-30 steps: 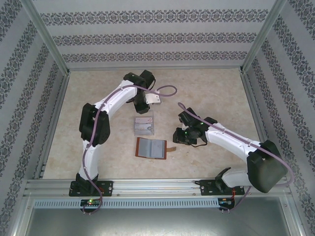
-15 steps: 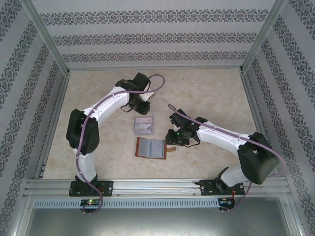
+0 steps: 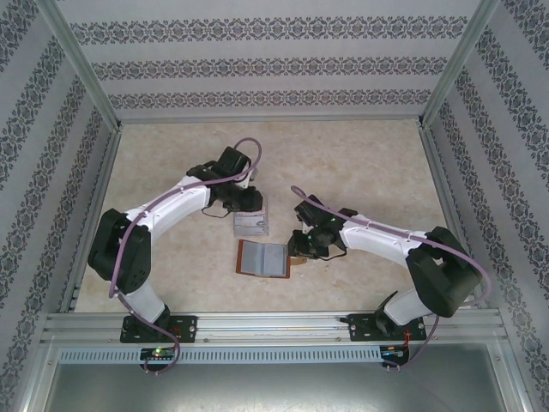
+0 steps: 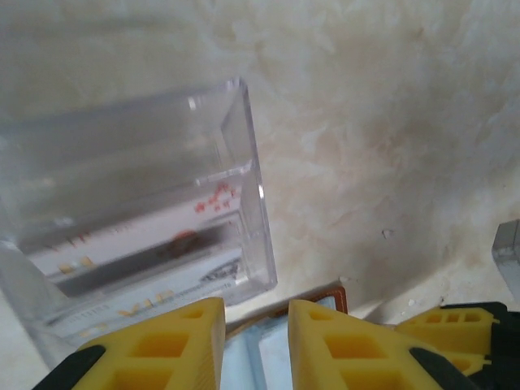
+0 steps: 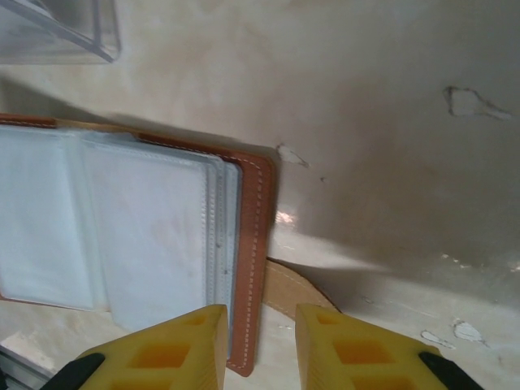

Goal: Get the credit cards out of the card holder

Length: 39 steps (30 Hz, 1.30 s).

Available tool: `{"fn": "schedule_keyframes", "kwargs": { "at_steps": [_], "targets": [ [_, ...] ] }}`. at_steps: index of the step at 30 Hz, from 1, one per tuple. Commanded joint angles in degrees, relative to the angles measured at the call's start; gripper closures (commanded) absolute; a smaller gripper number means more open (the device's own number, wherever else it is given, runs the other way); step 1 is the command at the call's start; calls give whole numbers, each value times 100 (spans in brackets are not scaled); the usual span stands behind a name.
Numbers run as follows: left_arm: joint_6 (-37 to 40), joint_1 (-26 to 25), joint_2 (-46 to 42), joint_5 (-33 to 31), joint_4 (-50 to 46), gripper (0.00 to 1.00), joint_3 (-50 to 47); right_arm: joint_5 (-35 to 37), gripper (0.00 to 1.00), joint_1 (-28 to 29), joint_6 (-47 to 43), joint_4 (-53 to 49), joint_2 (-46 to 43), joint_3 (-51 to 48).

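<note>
Mid-bench (image 3: 369, 172), the holder (image 3: 263, 258) lies open, pale pockets up. Just beside its 12 o'clock edge sits a clear tray (image 4: 252, 187) with cards (image 4: 138, 262) lying inside. At the tray's 11 o'clock the left claw (image 4: 256, 341) hangs well above the bench, its fingers a narrow gap apart and gripping nothing. At the holder's 3 o'clock the right claw (image 5: 260, 345) straddles the leather edge by the strap tab (image 5: 294, 294), fingers slightly apart. Whether they touch it I cannot tell.
</note>
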Motion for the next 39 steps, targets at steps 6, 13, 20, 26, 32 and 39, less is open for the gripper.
{"fn": "schedule_keyframes", "kwargs": {
  "at_steps": [6, 13, 20, 26, 32, 39],
  "targets": [
    [-1027, -759, -128, 296, 781, 71, -658, 27, 70, 48, 132, 64, -56, -365],
    [-1844, -1107, 198, 777, 1583, 71, -1195, 129, 70, 24, 137, 86, -5, -462],
    [-2325, -1407, 341, 1117, 2334, 71, -1558, 138, 70, 8, 124, 104, 16, -486],
    [-2489, -1528, 503, 1260, 2593, 70, -1752, 129, 70, -13, 106, 126, 35, -473],
    [-2277, -1581, 605, 922, 2096, 69, -1759, 124, 70, -20, 111, 120, 39, -465],
    [-1860, -1625, 449, 289, 1008, 67, -1466, 105, 70, -29, 97, 122, 92, -447]
  ]
}}
